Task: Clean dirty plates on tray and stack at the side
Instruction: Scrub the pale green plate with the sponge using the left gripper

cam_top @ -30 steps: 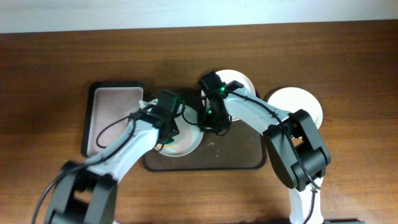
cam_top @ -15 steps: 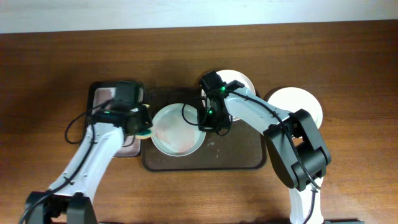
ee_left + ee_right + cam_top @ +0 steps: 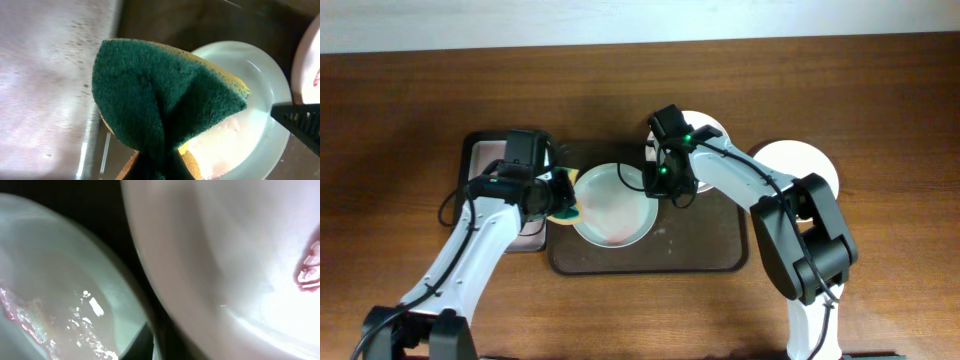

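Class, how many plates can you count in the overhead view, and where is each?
3. A pale green plate lies on the dark tray. A white plate, partly covered, is at the tray's far edge. A second white plate sits on the table, right of the tray.

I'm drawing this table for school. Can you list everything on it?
green plate: one, pale green with a pinkish smear, on the brown tray
smeared white plate: one, white with a red smear, at the brown tray's far right corner
plain white plate: one, white, on the table right of the tray
brown tray: one, dark brown, mid-table
small tray: one, pinkish with a black rim, left of the brown tray
sponge: one, green and yellow, at the green plate's left edge
table: one, brown wood
left fingers: shut on the sponge
right fingers: at the green plate's right rim, grip unclear
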